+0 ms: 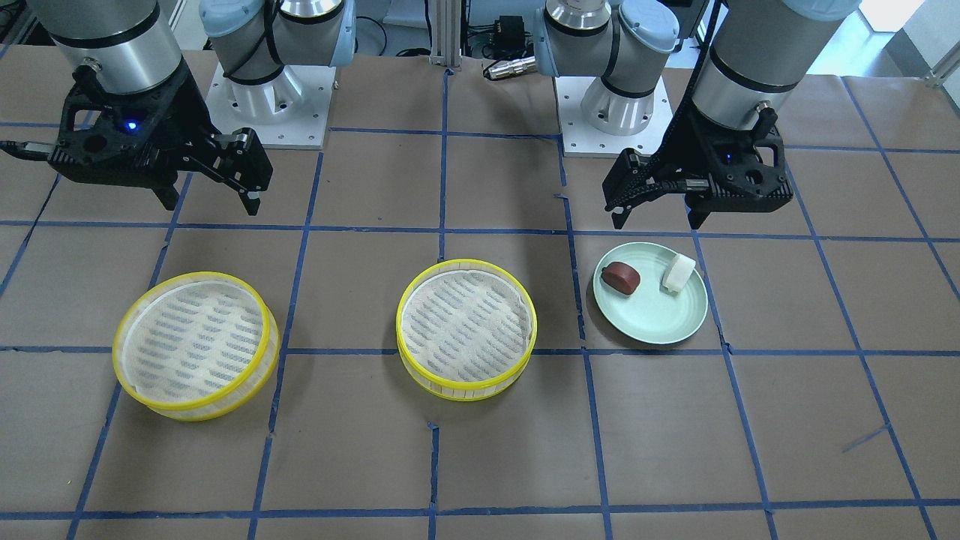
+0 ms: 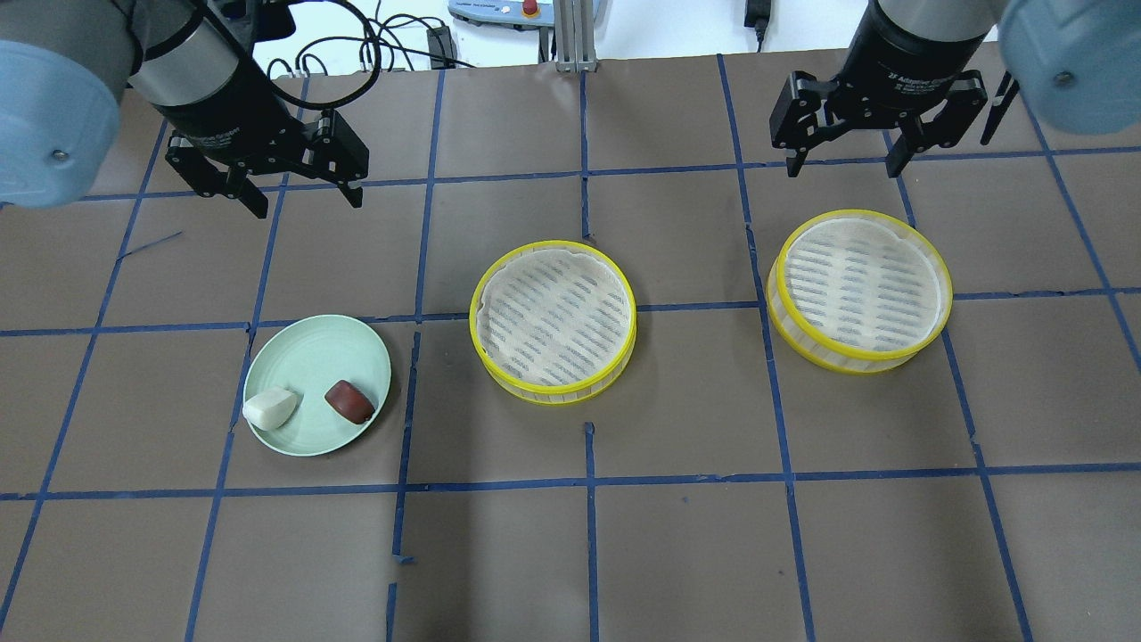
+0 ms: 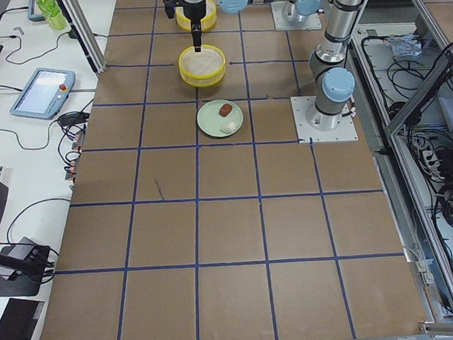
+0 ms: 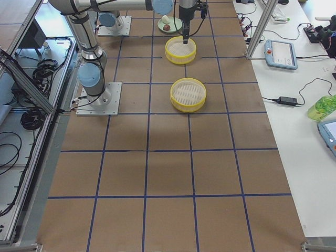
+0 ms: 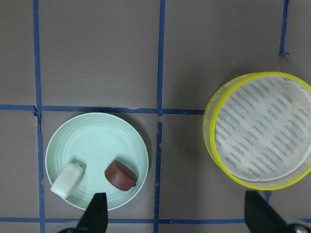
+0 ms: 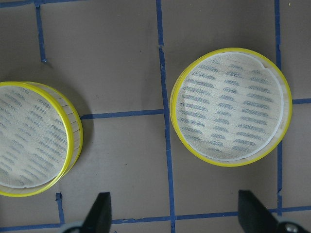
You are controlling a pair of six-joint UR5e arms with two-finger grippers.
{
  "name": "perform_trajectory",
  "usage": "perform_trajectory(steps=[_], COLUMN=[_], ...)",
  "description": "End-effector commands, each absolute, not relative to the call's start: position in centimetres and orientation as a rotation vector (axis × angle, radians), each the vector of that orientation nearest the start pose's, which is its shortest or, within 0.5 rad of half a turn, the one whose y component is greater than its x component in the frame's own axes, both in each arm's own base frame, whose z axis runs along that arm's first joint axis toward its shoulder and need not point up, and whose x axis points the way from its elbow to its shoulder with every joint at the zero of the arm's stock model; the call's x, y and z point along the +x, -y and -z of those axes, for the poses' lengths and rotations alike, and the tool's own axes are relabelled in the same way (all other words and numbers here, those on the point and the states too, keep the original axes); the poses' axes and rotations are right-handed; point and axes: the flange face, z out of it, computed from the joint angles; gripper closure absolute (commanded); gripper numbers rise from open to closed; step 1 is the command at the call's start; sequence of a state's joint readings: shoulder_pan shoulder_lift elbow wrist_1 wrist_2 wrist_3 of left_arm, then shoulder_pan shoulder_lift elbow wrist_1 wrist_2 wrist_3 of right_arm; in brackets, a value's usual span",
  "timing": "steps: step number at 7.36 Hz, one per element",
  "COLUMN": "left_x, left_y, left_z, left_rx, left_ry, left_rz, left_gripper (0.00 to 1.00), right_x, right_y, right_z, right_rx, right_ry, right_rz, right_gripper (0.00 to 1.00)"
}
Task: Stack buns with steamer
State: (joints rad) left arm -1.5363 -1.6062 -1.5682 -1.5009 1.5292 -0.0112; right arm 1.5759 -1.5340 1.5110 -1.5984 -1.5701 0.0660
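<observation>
Hovering high over the table [image 2: 677, 544], both arms have their jaws spread wide and nothing between them! In the overhead view the left gripper [image 2: 307, 201] hangs at 12 o'clock of the pale green plate [image 2: 312, 343]. The right gripper [image 2: 844, 165] hangs at 12 o'clock of the outer steamer basket [image 2: 860, 290]. White print on the right gripper's black collar reads "2F Adaptive Gripper". The left one shows no readable print.

Down on the plate, the white bun [image 2: 270, 407] sits at 8 o'clock, right on the rim. The brown bun [image 2: 349, 401] lies at 4 o'clock, just inside the rim, apart from its partner.

At 3 o'clock of the plate stands the middle steamer basket [image 2: 553, 321], with a strip of brown tabletop between them. The outer basket stands further along at 3 o'clock, well apart. Both baskets are upright, mesh bottoms showing.

Blue tape lines [image 2: 686, 480] grid the surface. The plate's 12 o'clock edge meets one, and the middle basket covers a crossing.
</observation>
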Motion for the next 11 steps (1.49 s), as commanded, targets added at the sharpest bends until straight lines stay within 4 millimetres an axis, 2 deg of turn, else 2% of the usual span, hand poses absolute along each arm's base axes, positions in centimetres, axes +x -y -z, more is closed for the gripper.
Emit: perform_trajectory(steps=[1,4,5,6,7,8,9,10,11], left_x=[-11.6,-11.6,-11.7,-11.1,-10.0,-8.9,-7.9,-6.3,-3.6], left_y=[51.6,51.4,51.1,51.0,50.7,49.9,49.2,49.0,48.1], left_z=[-48.1,-48.2,-48.1,-48.2,-46.2,-42.7,-40.2,-38.5,-36.0], left_rx=[-0.072,-0.067,-0.067,0.014,0.132,0.104,0.079,0.049,0.084], left_ry=[-3.182,-3.182,-3.18,-3.161,-3.146,-3.145,-3.132,-3.122,-3.134], left_rz=[0.072,0.072,0.055,0.055,-0.008,-0.11,-0.177,-0.207,-0.288], left_gripper=[0.0,0.0,0.0,0.0,0.0,0.0,0.0,0.0,0.01], right_x=[13.7,13.4,12.7,12.5,10.5,5.5,0.0,-4.1,-7.1], right_y=[51.1,51.2,51.3,51.4,52.3,53.1,54.4,55.5,56.4], right_z=[-50.1,-50.1,-50.0,-49.8,-48.9,-47.6,-43.4,-39.6,-35.2], right_rx=[0.094,0.08,0.091,0.073,0.037,0.079,0.088,-0.028,-0.045], right_ry=[-3.134,-3.14,-3.139,-3.142,-3.151,-3.151,-3.127,-3.099,-3.097], right_rz=[0.077,0.075,0.063,0.056,0.029,-0.043,-0.163,-0.191,-0.175], right_gripper=[0.08,0.08,0.08,0.09,0.09,0.08,0.09,0.09,0.09])
